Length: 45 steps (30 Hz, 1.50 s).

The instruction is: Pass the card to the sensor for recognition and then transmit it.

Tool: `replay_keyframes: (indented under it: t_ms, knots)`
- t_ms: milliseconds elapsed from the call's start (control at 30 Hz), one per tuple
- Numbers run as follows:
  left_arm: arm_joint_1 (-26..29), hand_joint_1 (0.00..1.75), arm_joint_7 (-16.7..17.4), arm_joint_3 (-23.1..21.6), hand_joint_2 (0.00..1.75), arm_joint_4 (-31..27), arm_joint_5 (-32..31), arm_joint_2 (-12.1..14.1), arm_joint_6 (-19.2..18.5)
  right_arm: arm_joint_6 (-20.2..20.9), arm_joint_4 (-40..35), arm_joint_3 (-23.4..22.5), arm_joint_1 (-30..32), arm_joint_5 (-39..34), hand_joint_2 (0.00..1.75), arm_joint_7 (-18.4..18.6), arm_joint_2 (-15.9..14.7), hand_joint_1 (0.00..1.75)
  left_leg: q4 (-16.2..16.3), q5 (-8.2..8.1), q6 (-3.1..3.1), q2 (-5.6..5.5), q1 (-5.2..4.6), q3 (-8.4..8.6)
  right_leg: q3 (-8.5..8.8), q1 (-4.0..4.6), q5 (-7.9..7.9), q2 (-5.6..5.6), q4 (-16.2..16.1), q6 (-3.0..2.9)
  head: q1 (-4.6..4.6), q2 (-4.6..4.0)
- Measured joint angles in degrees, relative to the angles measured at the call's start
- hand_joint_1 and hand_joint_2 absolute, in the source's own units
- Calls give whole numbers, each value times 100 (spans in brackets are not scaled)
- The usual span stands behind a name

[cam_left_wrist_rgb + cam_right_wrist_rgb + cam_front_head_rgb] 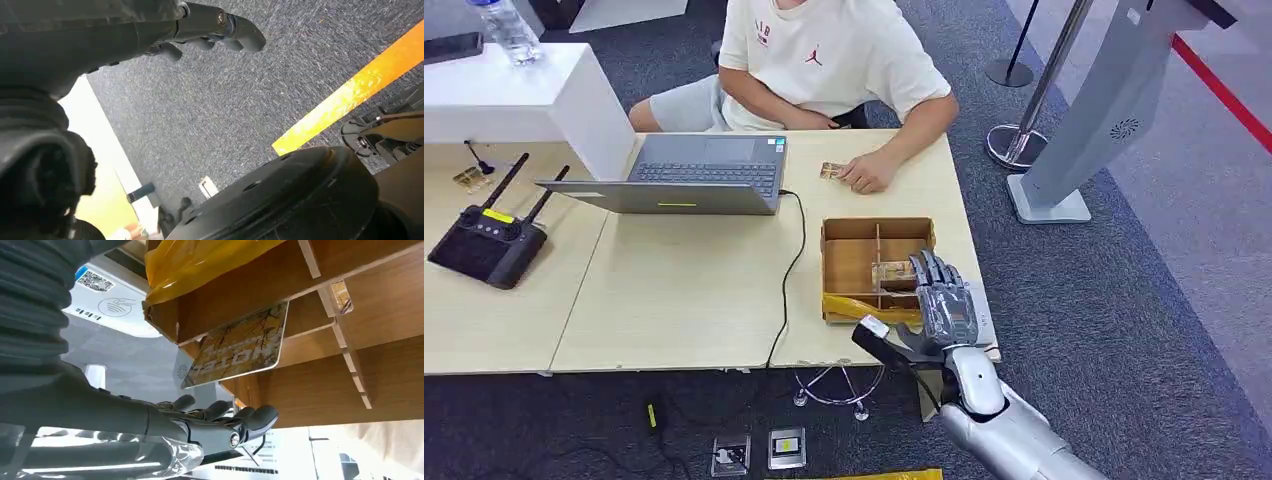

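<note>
Three cameras: one high on the body, one behind each wrist.

The head view looks forward and down from high up, taking in the counter [674, 290] with the wooden box [876, 268] at its near right part and the right hand [944, 300] over that box. The right wrist view sits close behind the same hand [220, 427], turned, looking into the box [310, 380] from very near; box and hand are common to both views. The left wrist view, behind the left hand [210, 27], faces the carpet floor [225, 100].
</note>
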Motion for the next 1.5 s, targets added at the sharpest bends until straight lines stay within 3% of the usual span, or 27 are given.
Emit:
replay_keyframes:
  t_ms: [300,1000,1033,1067,1133,1500]
  knots:
    - [1,0,0,-52,0,0,28,-7,0,-205,39,-11,3,-81,175,74,-11,0,0,0,0,1,0,1,0,0,0,1,0,0,0,0]
    - [1,0,0,-68,0,0,44,-11,0,-214,46,-18,4,-79,175,74,-31,0,0,0,0,1,0,2,-1,0,0,1,0,0,0,0]
    - [1,0,0,-72,0,0,44,-11,0,-214,46,-22,4,-76,175,72,-33,16,0,0,0,1,0,2,-1,0,0,1,0,0,0,0]
    - [1,0,0,-79,0,0,44,-11,0,-214,46,-24,4,-74,175,70,-33,150,0,0,0,1,0,2,0,0,0,1,0,0,0,0]
    - [1,0,0,-83,0,0,44,-11,0,-214,46,-28,4,-66,175,61,-33,175,0,0,0,2,0,2,0,0,0,1,0,0,0,0]
    - [-13,0,-35,-87,0,31,39,-9,0,-46,42,-26,-15,-61,175,-96,-20,175,0,0,0,1,0,1,2,0,0,1,0,0,0,0]
